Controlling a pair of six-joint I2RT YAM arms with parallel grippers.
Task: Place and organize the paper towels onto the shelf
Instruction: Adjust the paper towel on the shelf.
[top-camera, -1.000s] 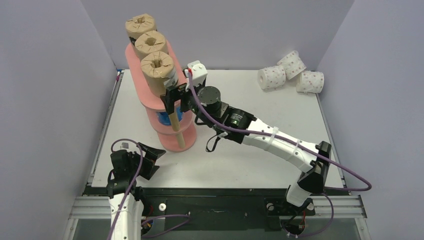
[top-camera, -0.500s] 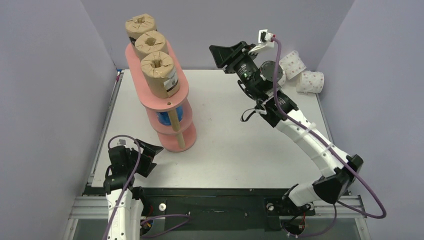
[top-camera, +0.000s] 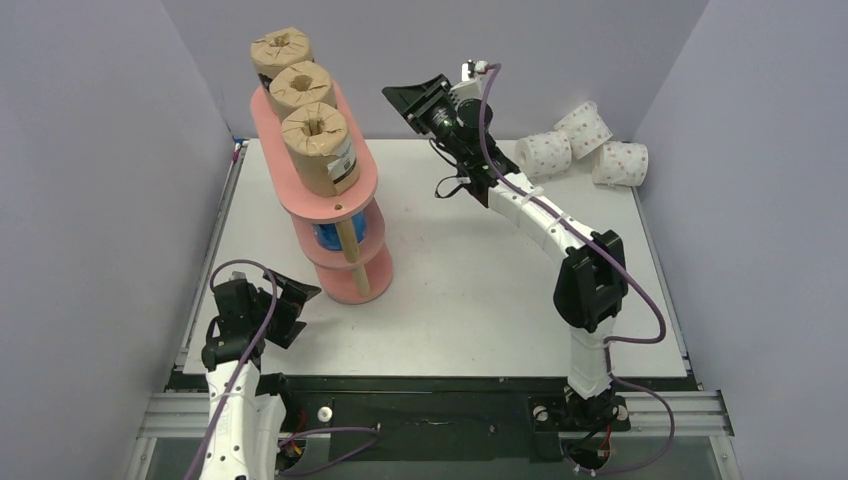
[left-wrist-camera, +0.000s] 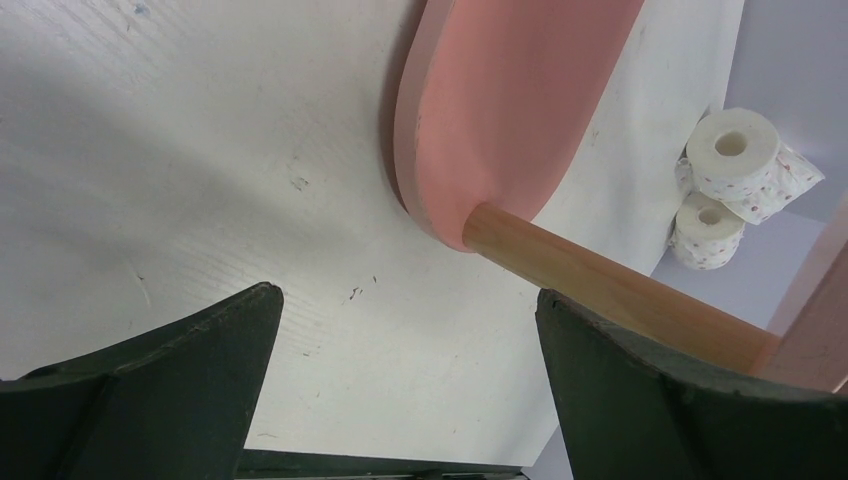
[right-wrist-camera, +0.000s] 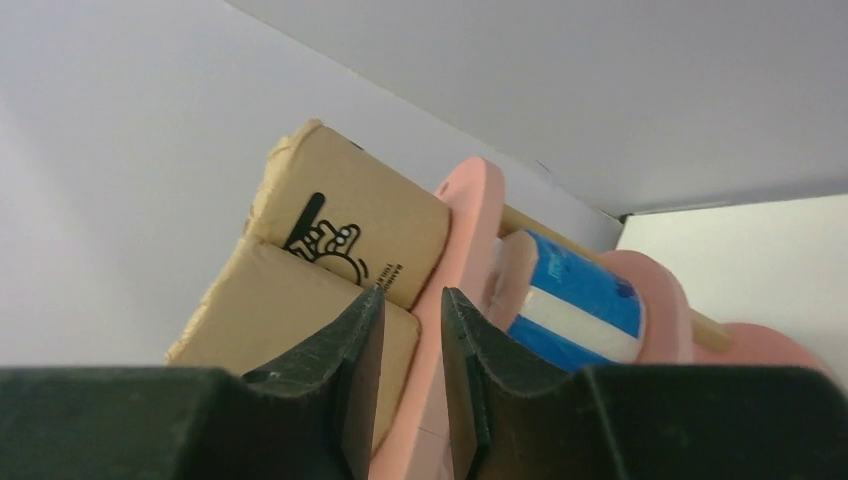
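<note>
The salmon-pink shelf (top-camera: 318, 185) stands at the left of the table. Three brown paper towels (top-camera: 318, 140) line its top board, and a blue one (top-camera: 330, 237) shows on the middle tier. Three white, pink-dotted paper towels (top-camera: 545, 153) lie at the back right. My right gripper (top-camera: 400, 103) hangs high in the air right of the shelf top, pointing at it. Its jaws stand a narrow gap apart with nothing between them (right-wrist-camera: 412, 292); beyond them are brown rolls (right-wrist-camera: 350, 225) and a blue roll (right-wrist-camera: 575, 295). My left gripper (top-camera: 303, 305) sits low by the shelf's foot, open and empty (left-wrist-camera: 407, 293).
The left wrist view shows the shelf's bottom board (left-wrist-camera: 500, 100), a wooden post (left-wrist-camera: 600, 280) close to the right finger, and two white rolls (left-wrist-camera: 735, 150) far off. Purple walls enclose the table on three sides. The right forearm (top-camera: 540, 215) stretches across the table's middle.
My right arm pulled away from the shelf's top board, swung back, then turned towards the shelf top while its jaws narrowed. The left gripper barely shifted.
</note>
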